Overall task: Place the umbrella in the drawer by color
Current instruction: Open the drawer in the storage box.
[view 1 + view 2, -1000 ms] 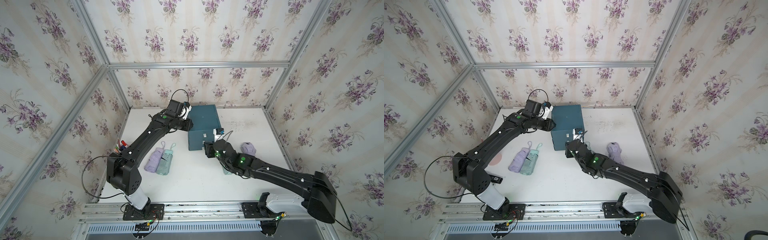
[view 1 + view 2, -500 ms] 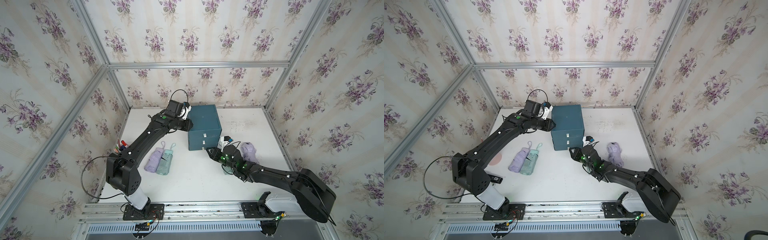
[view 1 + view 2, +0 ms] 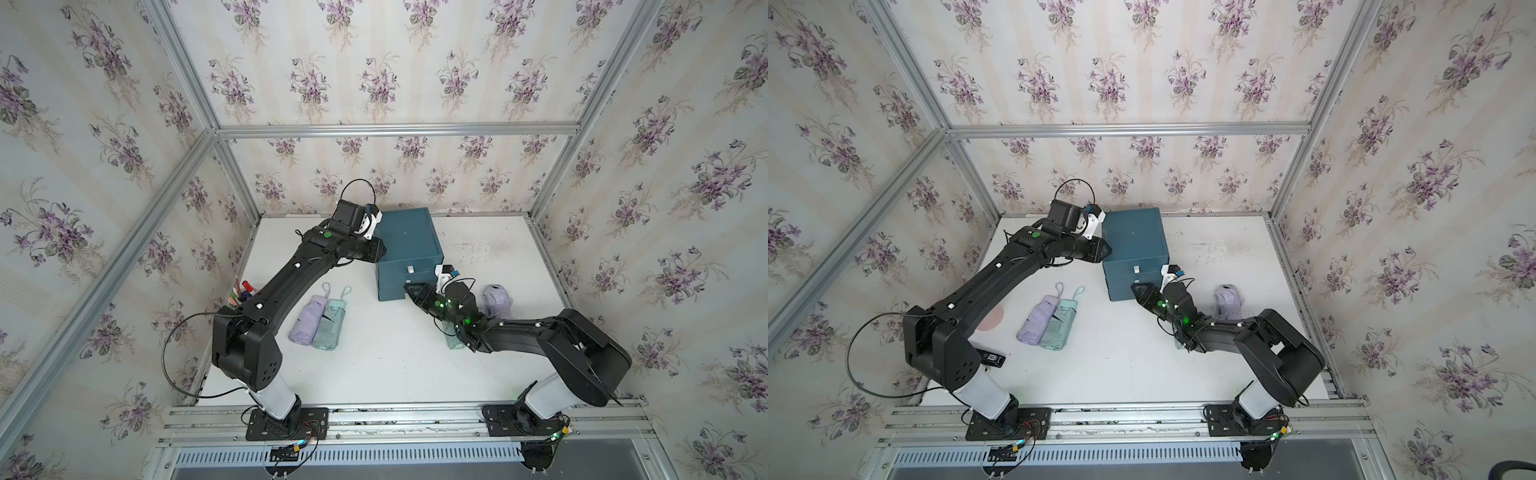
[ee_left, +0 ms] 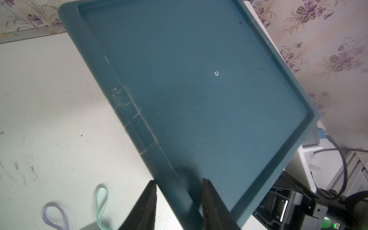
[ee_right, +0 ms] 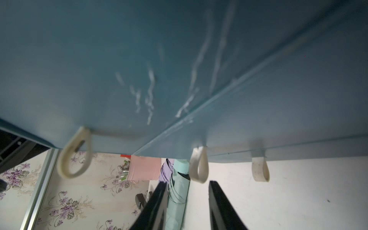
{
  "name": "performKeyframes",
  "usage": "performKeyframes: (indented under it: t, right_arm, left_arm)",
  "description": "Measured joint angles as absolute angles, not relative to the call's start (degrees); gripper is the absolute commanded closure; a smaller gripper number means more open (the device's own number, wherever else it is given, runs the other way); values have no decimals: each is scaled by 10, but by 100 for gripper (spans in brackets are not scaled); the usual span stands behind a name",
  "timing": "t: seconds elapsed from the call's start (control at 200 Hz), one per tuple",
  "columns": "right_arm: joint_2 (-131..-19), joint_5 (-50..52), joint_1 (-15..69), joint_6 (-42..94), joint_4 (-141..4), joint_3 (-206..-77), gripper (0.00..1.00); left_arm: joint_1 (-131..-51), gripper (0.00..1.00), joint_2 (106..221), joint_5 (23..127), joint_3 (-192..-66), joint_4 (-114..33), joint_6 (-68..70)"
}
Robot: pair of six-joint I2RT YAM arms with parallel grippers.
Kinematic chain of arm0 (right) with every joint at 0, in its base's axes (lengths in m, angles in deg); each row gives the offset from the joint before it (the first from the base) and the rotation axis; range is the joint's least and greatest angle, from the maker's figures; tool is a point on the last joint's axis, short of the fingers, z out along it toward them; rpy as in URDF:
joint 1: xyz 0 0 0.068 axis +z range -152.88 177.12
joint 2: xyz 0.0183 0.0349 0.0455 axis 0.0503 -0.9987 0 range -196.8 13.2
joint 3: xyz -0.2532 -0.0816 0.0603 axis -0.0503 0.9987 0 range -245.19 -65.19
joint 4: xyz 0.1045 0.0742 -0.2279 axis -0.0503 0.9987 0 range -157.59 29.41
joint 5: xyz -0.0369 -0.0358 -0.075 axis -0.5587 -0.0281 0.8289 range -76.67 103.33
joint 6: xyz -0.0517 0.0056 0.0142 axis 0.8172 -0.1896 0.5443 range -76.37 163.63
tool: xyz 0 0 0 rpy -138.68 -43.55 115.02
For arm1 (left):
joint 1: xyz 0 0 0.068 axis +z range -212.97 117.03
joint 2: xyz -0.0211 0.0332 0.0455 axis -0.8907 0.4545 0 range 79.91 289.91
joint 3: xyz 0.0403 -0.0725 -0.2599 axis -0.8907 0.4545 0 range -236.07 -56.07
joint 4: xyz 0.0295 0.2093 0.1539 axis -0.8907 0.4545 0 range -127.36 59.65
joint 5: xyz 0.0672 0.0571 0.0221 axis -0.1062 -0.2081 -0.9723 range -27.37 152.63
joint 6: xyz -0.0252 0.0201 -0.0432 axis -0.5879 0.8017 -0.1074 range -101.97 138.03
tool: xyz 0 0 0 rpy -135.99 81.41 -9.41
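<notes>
Right gripper (image 5: 187, 183) closing in on drawer loop at cabinet (image 3: 409, 239) front, jaws apart | left gripper (image 4: 178, 180) clamped on cabinet rim

The left arm (image 3: 286, 282) stretches long from the front left corner of the table (image 3: 395, 365) toward the back edge. Its wrist turns sideways. The left gripper (image 4: 179, 191) pinches the rim of the blue box (image 4: 199, 79). The right arm (image 3: 511, 332) folds low near the right edge, with its elbow bent sharp. The right gripper (image 5: 188, 184) points at the box front. Its jaws are apart, with nothing between them.
</notes>
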State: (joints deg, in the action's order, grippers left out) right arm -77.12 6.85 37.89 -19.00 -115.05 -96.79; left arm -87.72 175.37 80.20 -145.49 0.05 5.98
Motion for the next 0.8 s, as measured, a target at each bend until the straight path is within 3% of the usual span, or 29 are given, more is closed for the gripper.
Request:
performKeyframes:
  t: [0.1, 0.605, 0.799]
  right_arm:
    - [-773, 65, 379, -191, -1153, -970, 68]
    - [-794, 122, 379, -213, -1182, -961, 69]
    - [-807, 126, 378, -211, -1189, -978, 80]
  left_arm:
    - [-877, 63, 1753, 805, -1455, 2, 60]
    - [-876, 63, 1749, 811, -1451, 4, 60]
    - [-876, 63, 1748, 812, -1450, 4, 60]
